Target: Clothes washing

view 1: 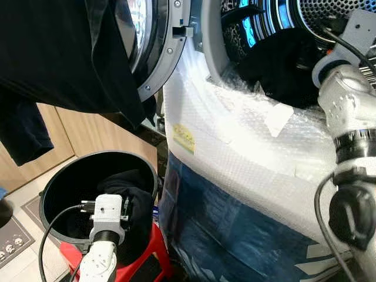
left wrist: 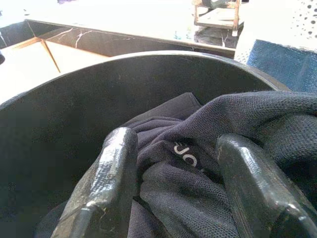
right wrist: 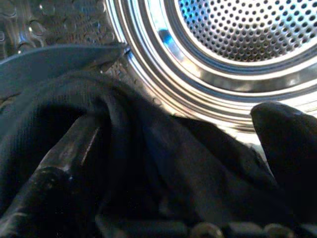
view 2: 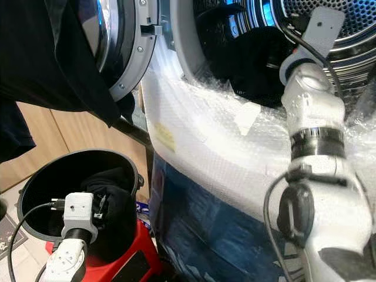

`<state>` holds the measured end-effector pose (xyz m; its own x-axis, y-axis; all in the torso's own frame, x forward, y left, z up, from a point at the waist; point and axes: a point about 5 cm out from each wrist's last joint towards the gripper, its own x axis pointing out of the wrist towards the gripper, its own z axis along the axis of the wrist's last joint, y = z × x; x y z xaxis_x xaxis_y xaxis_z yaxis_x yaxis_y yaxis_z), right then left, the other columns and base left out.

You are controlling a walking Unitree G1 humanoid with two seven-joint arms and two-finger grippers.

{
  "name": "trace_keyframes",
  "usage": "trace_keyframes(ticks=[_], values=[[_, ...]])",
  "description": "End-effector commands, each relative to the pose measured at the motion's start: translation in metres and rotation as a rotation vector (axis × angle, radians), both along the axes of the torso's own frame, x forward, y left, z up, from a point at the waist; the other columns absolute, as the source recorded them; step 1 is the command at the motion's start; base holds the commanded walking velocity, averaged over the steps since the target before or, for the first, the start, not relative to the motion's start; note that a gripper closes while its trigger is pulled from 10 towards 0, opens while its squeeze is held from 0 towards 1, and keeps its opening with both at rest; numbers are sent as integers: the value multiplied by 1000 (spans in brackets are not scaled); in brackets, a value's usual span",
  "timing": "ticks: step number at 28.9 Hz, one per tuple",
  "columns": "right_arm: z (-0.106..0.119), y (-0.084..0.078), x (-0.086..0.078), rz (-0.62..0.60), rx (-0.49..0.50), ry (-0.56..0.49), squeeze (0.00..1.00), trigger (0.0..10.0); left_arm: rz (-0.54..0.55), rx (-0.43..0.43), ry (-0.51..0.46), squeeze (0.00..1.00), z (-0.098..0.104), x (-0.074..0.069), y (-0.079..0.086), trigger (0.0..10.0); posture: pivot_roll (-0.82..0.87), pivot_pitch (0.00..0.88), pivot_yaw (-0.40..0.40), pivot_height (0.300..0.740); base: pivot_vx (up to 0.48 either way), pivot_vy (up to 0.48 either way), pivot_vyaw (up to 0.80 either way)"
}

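The washing machine (view 1: pixel 247 147) stands open at the front, its body wrapped in bubble wrap (view 1: pixel 258 158) with a blue sheet (view 1: pixel 235 223) over the lower part. The round door (view 1: pixel 158 47) is swung open to the robot's left, and a black garment (view 1: pixel 70 53) hangs across the upper left of the head views, in front of the door.

The right gripper (right wrist: pixel 178 163) is inside the drum (right wrist: pixel 247 44). Its fingers (right wrist: pixel 292 139) are spread, with dark clothing (right wrist: pixel 148 148) lying between them and over one finger; whether they are pressing on the cloth cannot be told. In the head views this dark laundry sits at the lower edge of the drum opening, just behind the rubber seal, with the right arm (view 1: pixel 346 106) reaching in from the right.

The left gripper (left wrist: pixel 173 188) is lowered into a black bucket (view 1: pixel 59 176) that stands on a red stool (view 1: pixel 147 252) beside the machine. Its fingers (left wrist: pixel 109 178) are spread to either side of a fold of dark navy knit clothing (left wrist: pixel 198 148) bearing small white lettering; they sit around the cloth and are not seen pinching it. More of the same dark cloth fills the bucket's right side.

Wooden cabinet fronts (view 1: pixel 88 135) stand behind the bucket.
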<state>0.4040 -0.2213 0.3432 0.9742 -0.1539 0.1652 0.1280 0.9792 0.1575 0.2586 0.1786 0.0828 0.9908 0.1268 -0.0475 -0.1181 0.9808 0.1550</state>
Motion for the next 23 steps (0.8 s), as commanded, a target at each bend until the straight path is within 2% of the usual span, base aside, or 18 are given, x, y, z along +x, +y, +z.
trace_keyframes(ticks=[1, 3, 6, 8, 10, 11, 15, 17, 20, 23], values=[[1, 0, -6, 32, 38, -10, 0, 10000, -19, -5, 25, 0, -2, 0, -2, 10000, 274, 0, -64, 740, 0, 0, 0], [1, 2, -10, 58, 35, -42, 0, 10000, -19, -4, 24, 0, -2, 0, -2, 10000, 269, 0, -59, 740, 0, 0, 0], [0, 10, -22, 178, 46, -124, 0, 10000, -21, -4, 27, 0, -2, 0, -2, 10000, 270, 0, -56, 740, 0, 0, 0], [-8, 12, -28, 237, 91, -91, 0, 10000, -27, -1, 30, 0, -2, 1, -2, 10000, 267, 0, -52, 740, 0, 0, 0], [-13, 13, -36, 267, 25, -66, 0, 10000, -28, 1, 28, 0, -1, 2, -1, 10000, 267, 0, -53, 740, 0, 0, 0], [-13, 13, -36, 267, 25, -66, 0, 10000, -28, 1, 28, 0, -1, 2, -1, 10000, 267, 0, -53, 740, 0, 0, 0], [-7, 10, -57, 336, -65, -126, 0, 10000, -27, 3, 26, 0, 0, 5, 1, 10000, 258, 0, -51, 740, 0, 0, 0], [-5, 10, -61, 355, -63, -145, 0, 10000, -28, 3, 26, 0, 1, 5, 1, 10000, 258, 0, -51, 740, 0, 0, 0], [1, 8, -76, 405, -114, -216, 0, 10000, -32, 5, 25, 0, 2, 6, 2, 10000, 251, 4, -44, 740, 0, 0, 0], [1, 10, -80, 441, -115, -217, 0, 10000, -33, 4, 25, 0, 2, 6, 1, 10000, 248, 7, -43, 740, 0, 0, 0]])
